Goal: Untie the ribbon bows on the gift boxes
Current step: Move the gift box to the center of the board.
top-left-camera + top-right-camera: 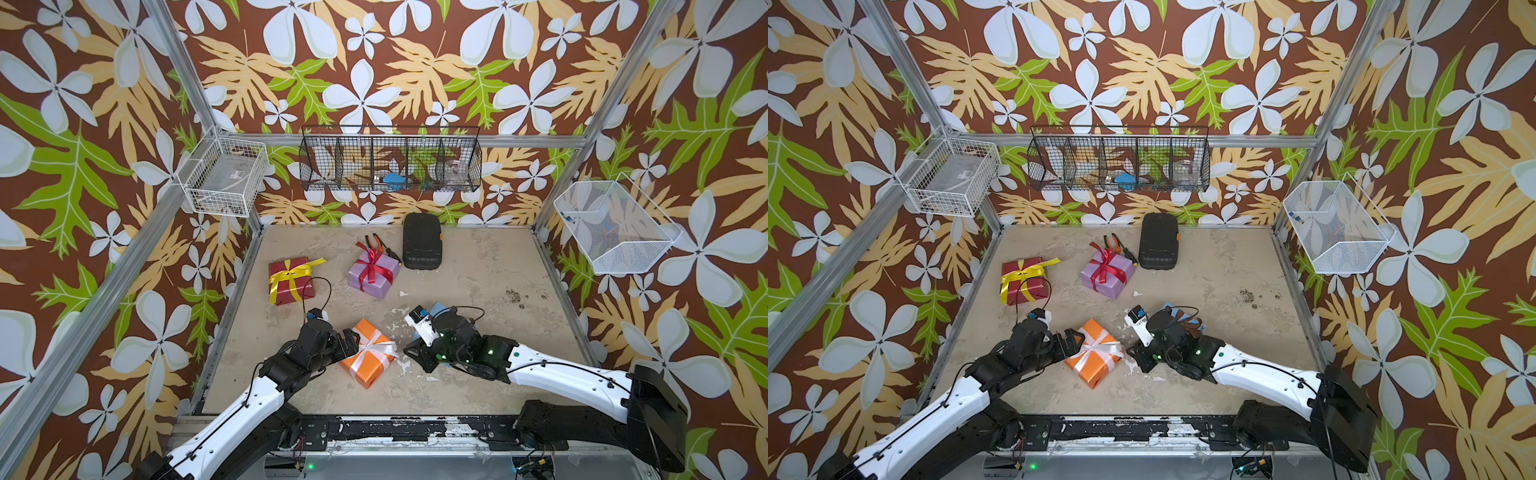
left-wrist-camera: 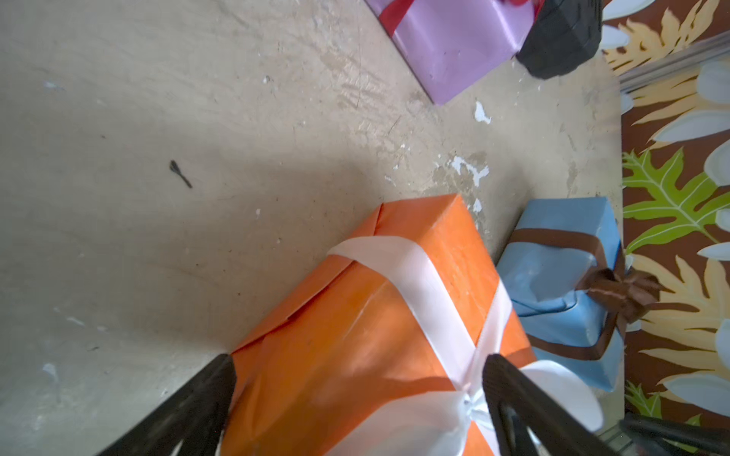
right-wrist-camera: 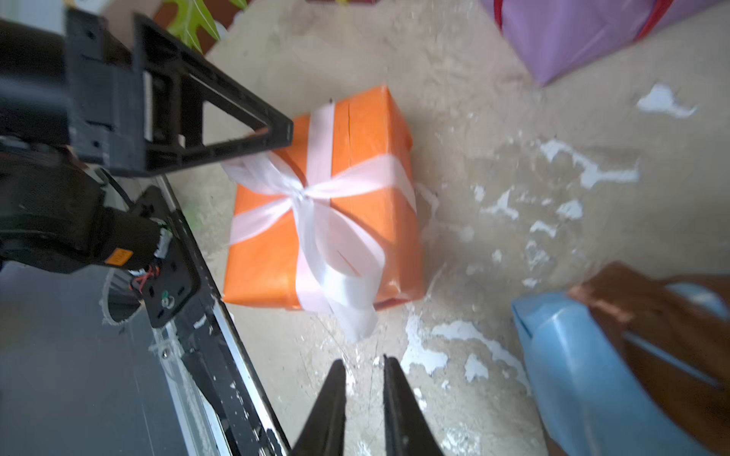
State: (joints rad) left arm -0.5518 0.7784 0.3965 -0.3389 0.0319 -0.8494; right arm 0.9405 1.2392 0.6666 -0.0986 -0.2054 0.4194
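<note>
The orange box [image 1: 365,368] is found at front centre, between both arms. The left gripper [image 2: 357,359] is held wide open astride it at the white bow [image 1: 376,347]. The right gripper [image 3: 363,360] is seen narrowly parted and empty, just short of the loose tail [image 3: 355,319]. That tail should be pinched near its end and drawn straight outward while the box is steadied.

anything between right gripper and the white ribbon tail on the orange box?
Nothing visible. In the right wrist view only bare table shows between the right gripper and the white ribbon's loose tail at the edge of the orange box; the light blue box lies off that line.
</note>
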